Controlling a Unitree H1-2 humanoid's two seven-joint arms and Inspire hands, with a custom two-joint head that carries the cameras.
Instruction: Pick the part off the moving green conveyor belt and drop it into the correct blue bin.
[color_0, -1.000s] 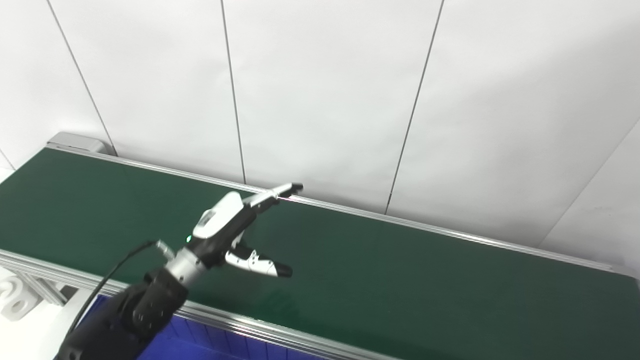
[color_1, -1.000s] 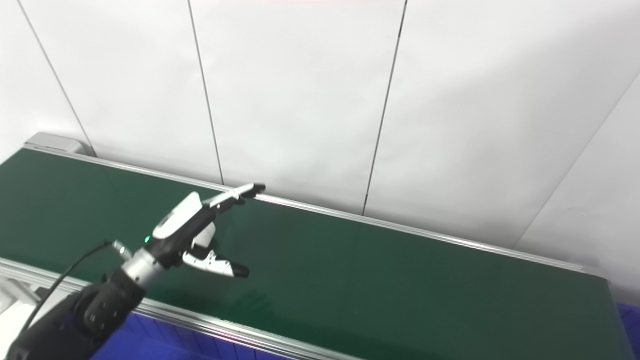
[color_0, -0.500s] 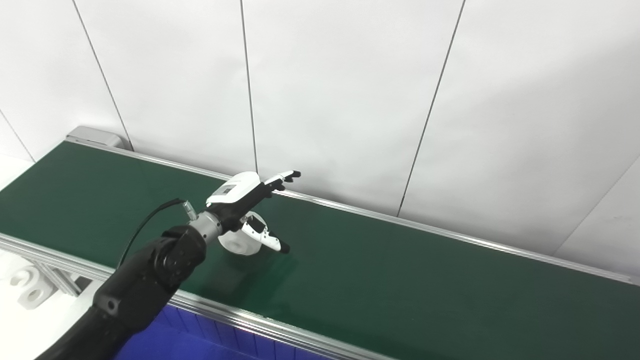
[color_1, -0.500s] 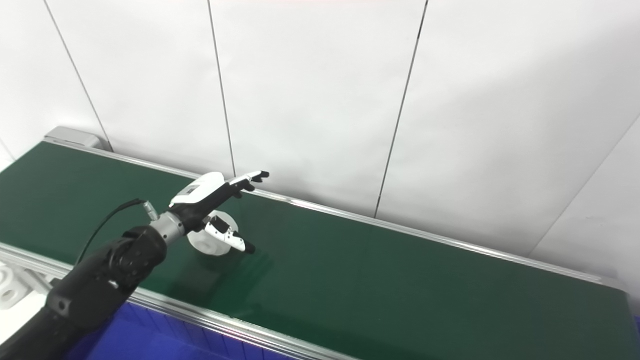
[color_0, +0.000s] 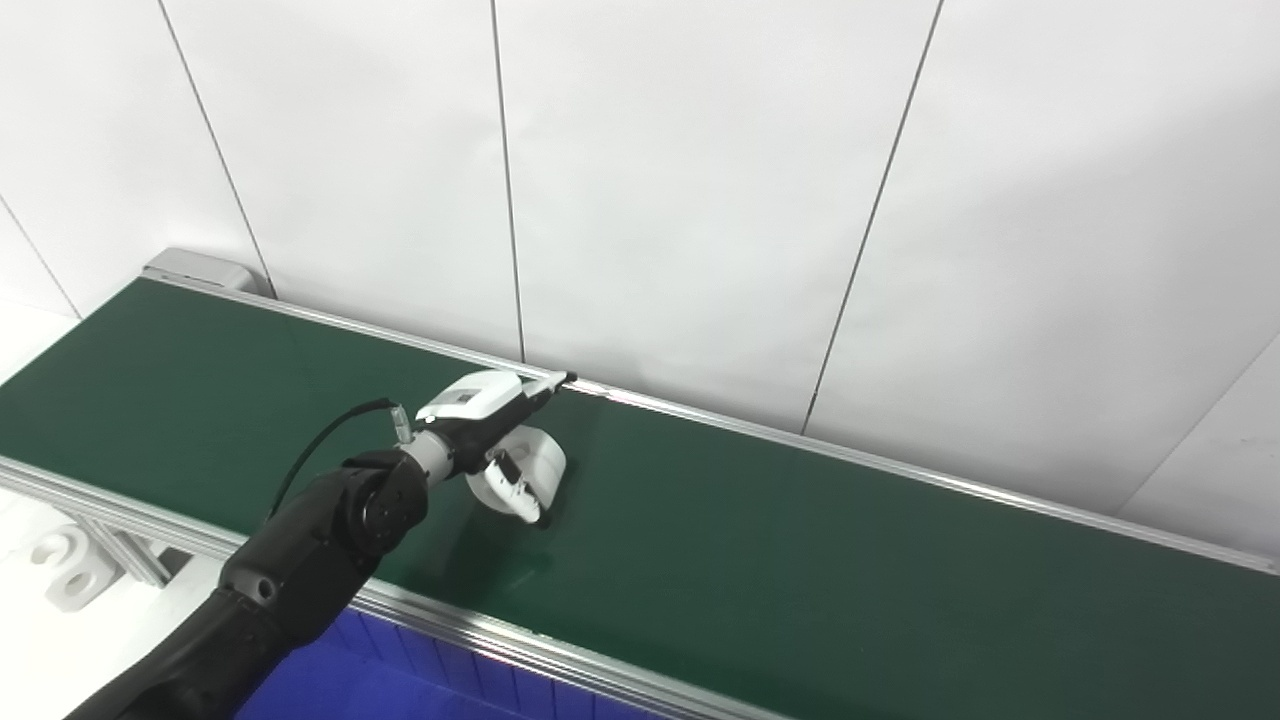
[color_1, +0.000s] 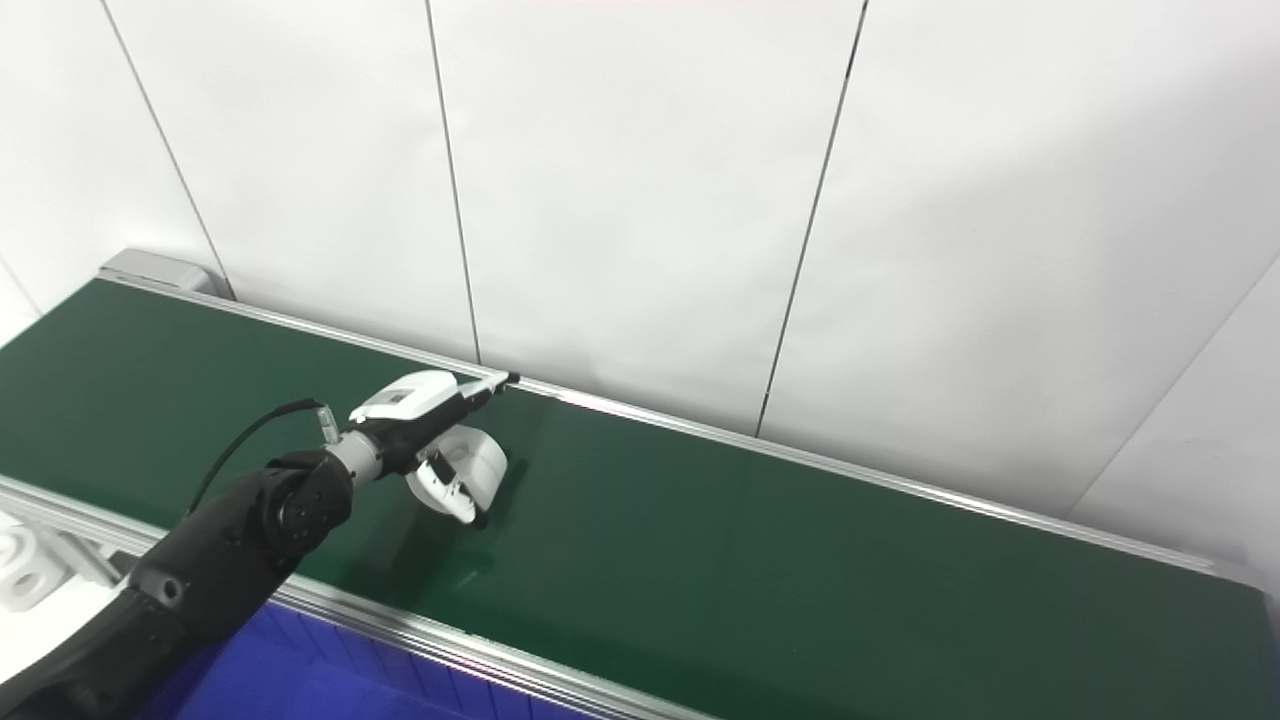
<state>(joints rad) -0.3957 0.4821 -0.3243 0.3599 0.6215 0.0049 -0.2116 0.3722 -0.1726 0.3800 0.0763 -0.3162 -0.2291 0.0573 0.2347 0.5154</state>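
Observation:
A white ring-shaped part (color_0: 541, 461) lies on the green conveyor belt (color_0: 800, 560), near its far rail. My left hand (color_0: 490, 425) hovers right over the part. Its fingers (color_0: 540, 383) stretch straight across the part's top toward the far rail, and its thumb (color_0: 512, 488) curls down in front of the part's near side. The hand is open around the part and I cannot tell if it touches it. The part also shows in the right eye view (color_1: 484, 459). My right hand is not in view.
A blue bin (color_0: 340, 680) sits below the belt's near rail (color_0: 560, 660) at the bottom left. A white bracket-like piece (color_0: 62, 567) lies off the belt at the far left. A white panelled wall (color_0: 700, 200) stands behind the far rail.
The part has ridden to the right along the belt. My left hand has lowered onto it, with the thumb curling down around its near side. The camera has shifted a little.

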